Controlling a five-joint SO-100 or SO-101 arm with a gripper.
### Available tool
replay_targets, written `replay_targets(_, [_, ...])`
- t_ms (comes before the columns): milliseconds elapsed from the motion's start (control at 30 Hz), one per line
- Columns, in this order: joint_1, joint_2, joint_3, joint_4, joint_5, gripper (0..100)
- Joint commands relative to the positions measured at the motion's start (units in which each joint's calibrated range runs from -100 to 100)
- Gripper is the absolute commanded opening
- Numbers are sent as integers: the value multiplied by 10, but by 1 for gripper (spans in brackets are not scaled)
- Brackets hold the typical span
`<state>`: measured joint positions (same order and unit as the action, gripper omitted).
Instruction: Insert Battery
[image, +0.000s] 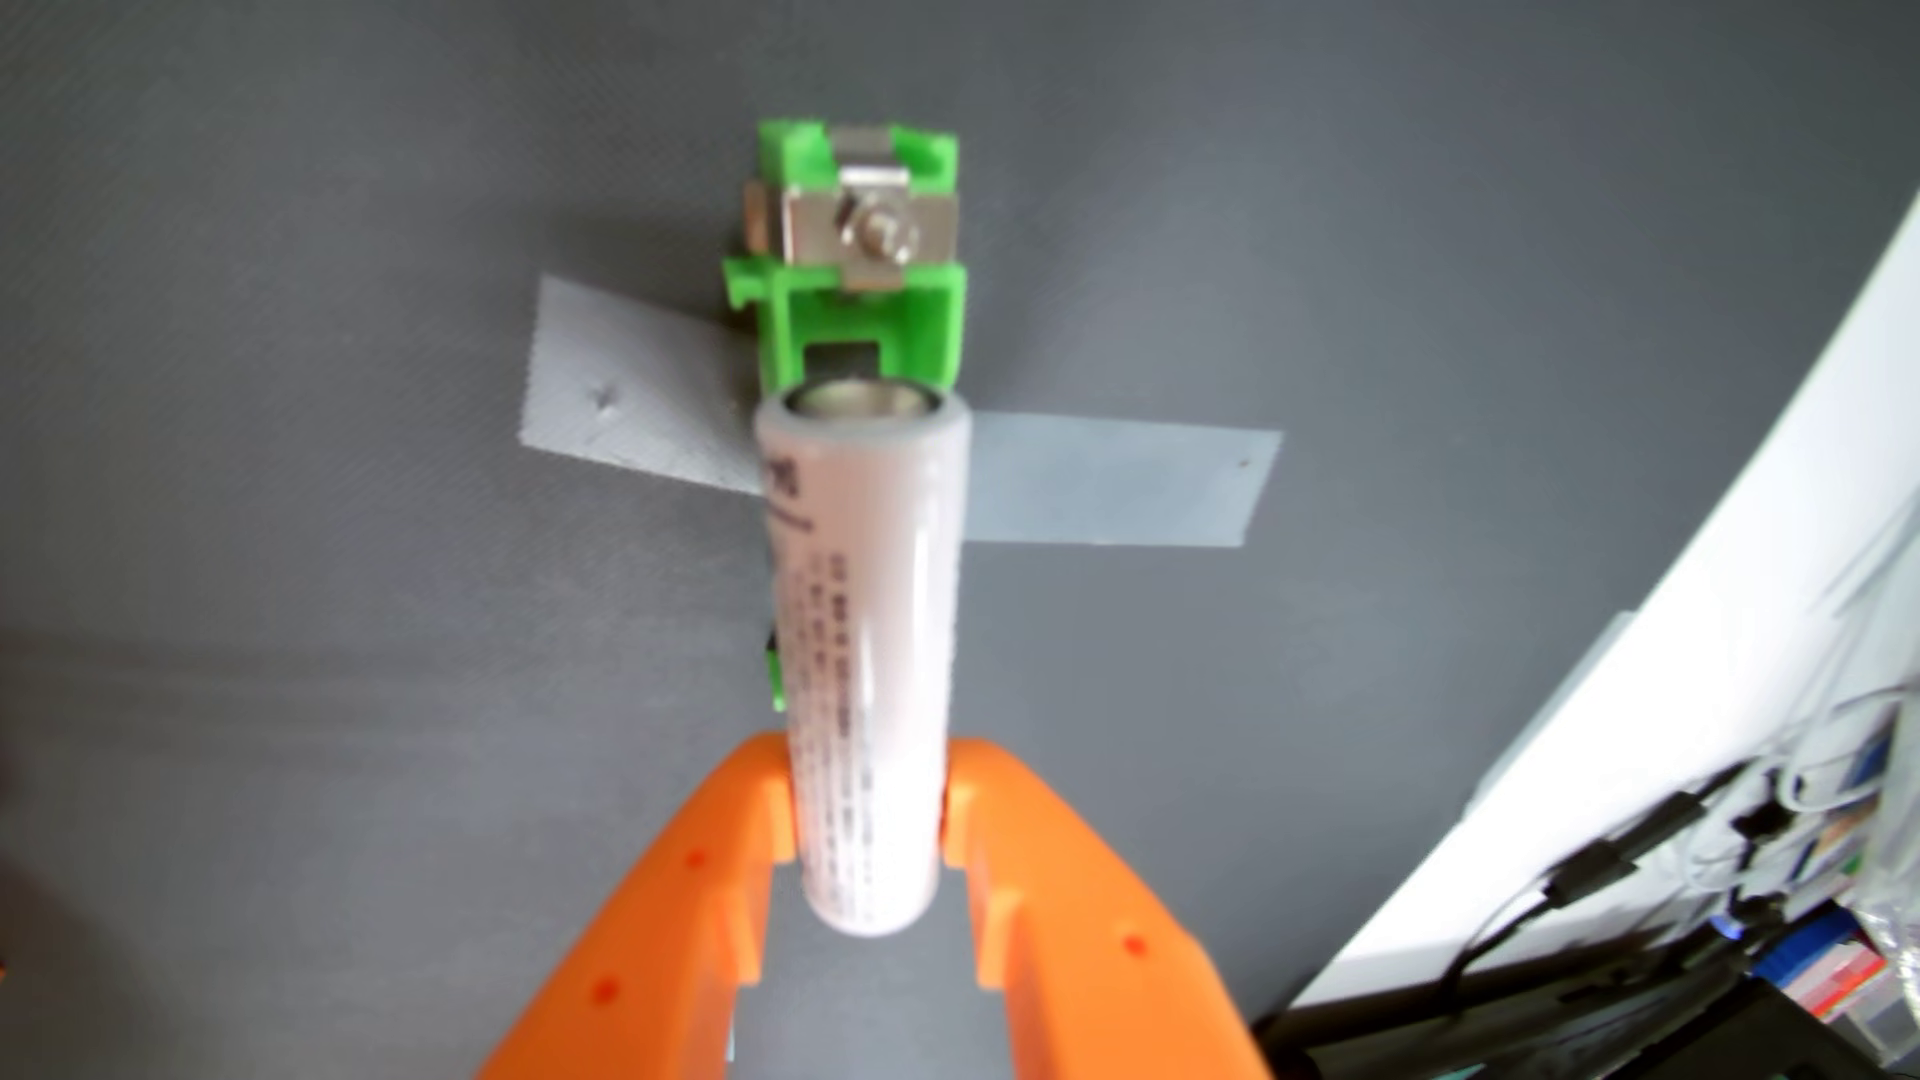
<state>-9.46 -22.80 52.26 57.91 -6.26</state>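
In the wrist view, the orange end effector (871, 805) enters from the bottom of the frame and pinches the white battery (864, 644) between its two fingers, gripping it near its lower end. The battery points up the frame toward the green holder (854, 312), which sits in the upper middle, fixed to the grey table (312, 260) by strips of grey tape (1122, 483). A metal contact (871, 241) with a screw shows at the holder's far end. The battery's top overlaps the holder's near part, so it seems to hover above the slot; whether it touches is unclear.

To do this step well, I judge that the battery should stay lined up with the holder's long axis, centred between the green walls, and come down level. A firm grip matters, since the hold is far from the leading end and it could tilt against the contact.
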Motion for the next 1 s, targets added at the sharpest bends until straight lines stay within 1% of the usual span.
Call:
replay_targets(0, [1,8,-9,-4,-1,1])
replay_targets(967, [4,16,-3,-10,-1,1])
